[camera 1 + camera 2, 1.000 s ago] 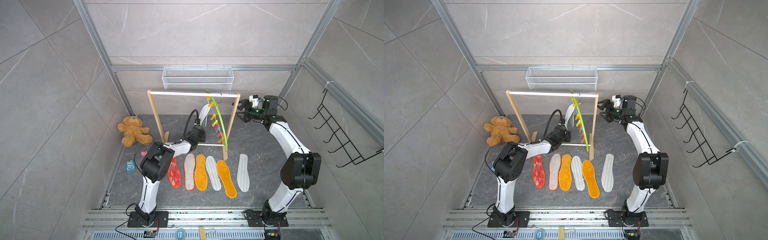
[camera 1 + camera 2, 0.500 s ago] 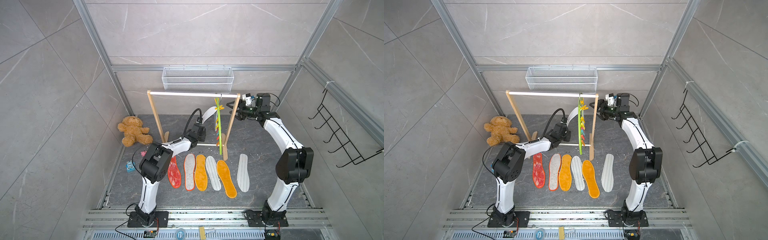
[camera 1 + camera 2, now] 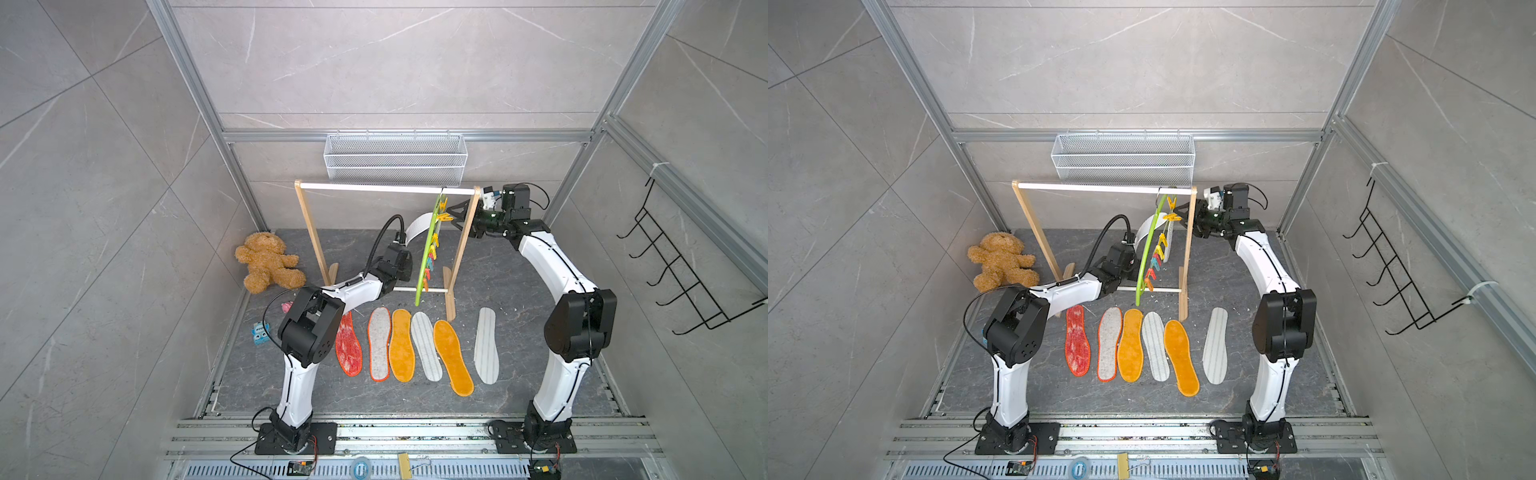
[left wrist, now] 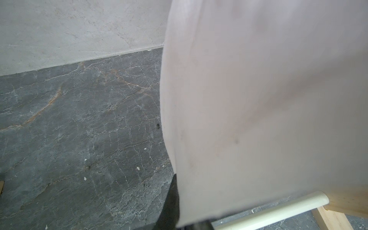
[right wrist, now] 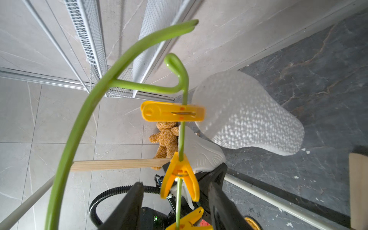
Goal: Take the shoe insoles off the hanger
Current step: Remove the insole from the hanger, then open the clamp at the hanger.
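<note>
The lime-green hanger (image 3: 428, 249) (image 3: 1147, 249) (image 5: 79, 129) hangs from the wooden rail frame. Two white shoe insoles are clipped to it, a bumpy one (image 5: 249, 115) and a nearer one (image 5: 199, 153). My left gripper (image 3: 404, 246) (image 4: 179, 219) is shut on the lower end of a white insole (image 3: 417, 226) (image 4: 258, 99). My right gripper (image 3: 451, 214) (image 3: 1183, 216) (image 5: 175, 199) is open. Its fingers straddle a yellow clip (image 5: 180, 179) near the hanger's top without touching it. Several insoles lie in a row on the floor, from a red one (image 3: 348, 345) to a striped one (image 3: 486, 345).
The wooden frame's right post (image 3: 461, 249) stands just beside my right gripper. A wire basket (image 3: 395, 160) is fixed to the back wall above the rail. A teddy bear (image 3: 268, 268) sits at the back left. A black wire rack (image 3: 681, 266) hangs on the right wall.
My right gripper has moved left to the hanger's top clips and its jaws have narrowed. The hanger has swung with its lower end to the left. My left gripper has kept its hold.
</note>
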Action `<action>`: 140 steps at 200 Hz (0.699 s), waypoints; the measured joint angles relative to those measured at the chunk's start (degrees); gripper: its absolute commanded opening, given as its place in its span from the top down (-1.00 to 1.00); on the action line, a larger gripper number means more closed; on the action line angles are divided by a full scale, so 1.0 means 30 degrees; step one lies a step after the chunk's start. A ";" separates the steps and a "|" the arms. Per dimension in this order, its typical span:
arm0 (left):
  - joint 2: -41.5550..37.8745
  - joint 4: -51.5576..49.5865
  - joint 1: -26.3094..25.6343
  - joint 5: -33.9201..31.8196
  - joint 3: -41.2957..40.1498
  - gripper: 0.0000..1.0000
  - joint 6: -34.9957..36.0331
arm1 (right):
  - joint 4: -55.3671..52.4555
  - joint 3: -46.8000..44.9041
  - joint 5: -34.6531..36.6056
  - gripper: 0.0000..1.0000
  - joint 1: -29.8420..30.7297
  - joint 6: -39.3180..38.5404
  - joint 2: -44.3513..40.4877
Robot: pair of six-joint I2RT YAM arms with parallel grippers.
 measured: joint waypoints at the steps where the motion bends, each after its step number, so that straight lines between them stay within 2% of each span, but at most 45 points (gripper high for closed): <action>1: -0.0007 0.0000 0.0000 0.0000 0.0000 1.00 0.0000 | 0.0000 0.0000 0.0000 -0.08 0.0007 0.0000 0.0007; 25: -0.0175 0.0007 0.0000 0.0000 0.0000 1.00 0.0000 | 0.0000 0.0000 0.0138 -0.04 0.0044 0.0153 0.0131; 140: -0.0255 0.0000 0.0000 0.0000 -0.0087 1.00 -0.0007 | 0.0095 0.0204 0.0131 0.49 0.0255 0.0933 0.0430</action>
